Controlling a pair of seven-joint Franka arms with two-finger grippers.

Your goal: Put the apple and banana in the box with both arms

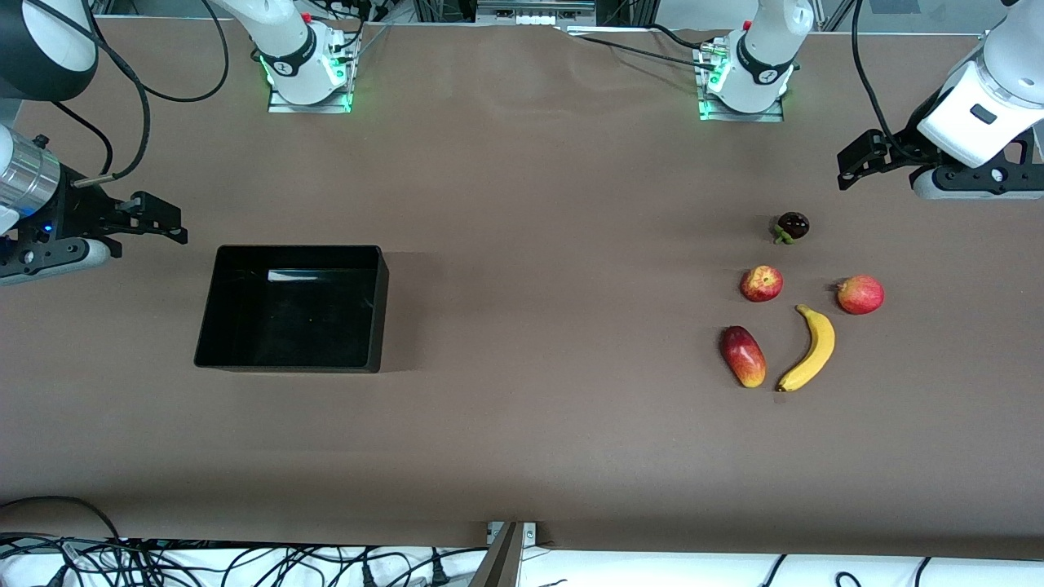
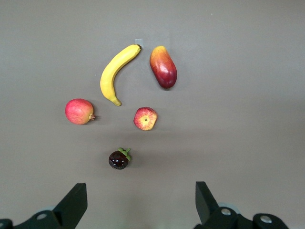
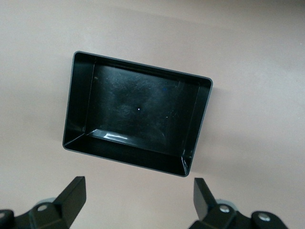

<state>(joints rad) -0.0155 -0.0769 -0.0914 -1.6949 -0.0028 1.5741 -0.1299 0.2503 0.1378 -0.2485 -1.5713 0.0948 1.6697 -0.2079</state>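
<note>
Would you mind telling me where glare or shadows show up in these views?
Front view: a bright glare streak on the box floor, and a soft shadow beside the box toward the left arm's end. Right wrist view: pale reflections on the box's glossy floor. Left wrist view: even light, faint shadows under the banana and apple.
</note>
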